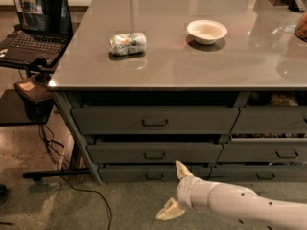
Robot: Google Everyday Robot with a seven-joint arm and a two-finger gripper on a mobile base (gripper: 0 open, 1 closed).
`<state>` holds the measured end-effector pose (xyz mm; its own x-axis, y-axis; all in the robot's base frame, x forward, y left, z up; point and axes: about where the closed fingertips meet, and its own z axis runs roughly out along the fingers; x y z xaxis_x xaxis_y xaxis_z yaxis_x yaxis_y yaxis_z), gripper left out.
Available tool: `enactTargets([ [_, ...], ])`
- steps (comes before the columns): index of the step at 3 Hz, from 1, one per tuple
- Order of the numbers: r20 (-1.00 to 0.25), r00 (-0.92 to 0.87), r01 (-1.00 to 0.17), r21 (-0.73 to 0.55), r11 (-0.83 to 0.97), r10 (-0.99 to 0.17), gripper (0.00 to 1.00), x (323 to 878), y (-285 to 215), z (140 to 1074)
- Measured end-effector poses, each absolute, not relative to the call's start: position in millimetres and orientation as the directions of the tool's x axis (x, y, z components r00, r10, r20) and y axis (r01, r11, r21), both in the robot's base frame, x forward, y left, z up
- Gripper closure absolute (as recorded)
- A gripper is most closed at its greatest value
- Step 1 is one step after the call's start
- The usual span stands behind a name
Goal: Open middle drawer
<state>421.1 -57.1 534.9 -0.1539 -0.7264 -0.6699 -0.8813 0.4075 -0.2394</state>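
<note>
the hand (175,189) is low down near the floor, in front of the drawers. its two fingers (182,169) are spread wide apart and hold nothing. one finger points up at the drawers and the other points down at the floor. the middle drawer (120,152) sits under the counter (192,61), between the taller drawer (110,120) above it and the slim drawer (124,173) below it. it is long from side to side and looks almost shut. its little dark handle (154,155) is in the middle of its front. the handle is up, a bit left and farther back from the hand. i think the hand must rise, slide left a little, reach in, then pull straight back.
</note>
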Motion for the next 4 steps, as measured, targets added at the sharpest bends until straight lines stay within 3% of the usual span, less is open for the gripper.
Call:
enactTargets([
  [2, -0.629, -0.129, -0.814, -0.375, 0.444, -0.767, 0.0, 471.2, -73.3, 515.6],
  [4, -0.606, -0.18, -0.746, -0.43, 0.509, -0.775, 0.0, 509.7, -99.5, 497.4],
])
